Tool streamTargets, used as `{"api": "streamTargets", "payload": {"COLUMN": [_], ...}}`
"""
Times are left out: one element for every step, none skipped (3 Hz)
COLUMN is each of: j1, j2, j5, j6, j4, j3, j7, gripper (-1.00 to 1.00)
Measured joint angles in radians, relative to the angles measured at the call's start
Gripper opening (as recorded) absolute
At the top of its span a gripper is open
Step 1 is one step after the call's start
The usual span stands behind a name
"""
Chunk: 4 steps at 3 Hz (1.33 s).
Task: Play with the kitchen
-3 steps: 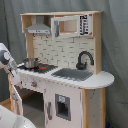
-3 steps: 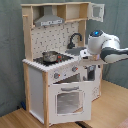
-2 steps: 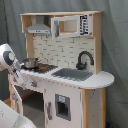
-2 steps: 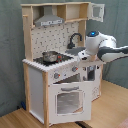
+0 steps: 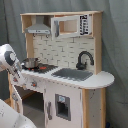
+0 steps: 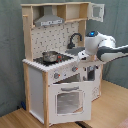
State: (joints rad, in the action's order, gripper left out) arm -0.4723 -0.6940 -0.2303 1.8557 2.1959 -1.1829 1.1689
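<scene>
Arm at the stove side of the kitchen, reaching toward its front.

The kitchen (image 5: 65, 75) stood on the wooden floor (image 6: 112, 107) against a grey curtain (image 5: 116, 45), unmoved since a second earlier. Its pot (image 6: 50, 56) sat on the stove, the black faucet (image 5: 84, 59) behind the sink (image 5: 74, 74). In the second exterior view the arm (image 6: 102, 46) had edged nearer the counter than a second before. The gripper was at the kitchen's front, below the counter edge, but whether it was released or clenched could not be told.
</scene>
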Motion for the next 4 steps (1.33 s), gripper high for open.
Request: {"api": "streamTargets", "payload": {"j1": [-0.045,-0.104,-0.165,-0.244], "j2": [0.030,0.071,0.092,0.094], "j5": [0.000,0.000,0.000,0.000], "j6": [0.007,0.024,0.049,0.074], "j4": [0.000,0.000,0.000,0.000], "j3": [-0.020,-0.084,-0.145,-0.198], "j7": [0.056,0.096,0.140,0.181], "gripper": [-1.00,-1.00,-1.00,-1.00]}}
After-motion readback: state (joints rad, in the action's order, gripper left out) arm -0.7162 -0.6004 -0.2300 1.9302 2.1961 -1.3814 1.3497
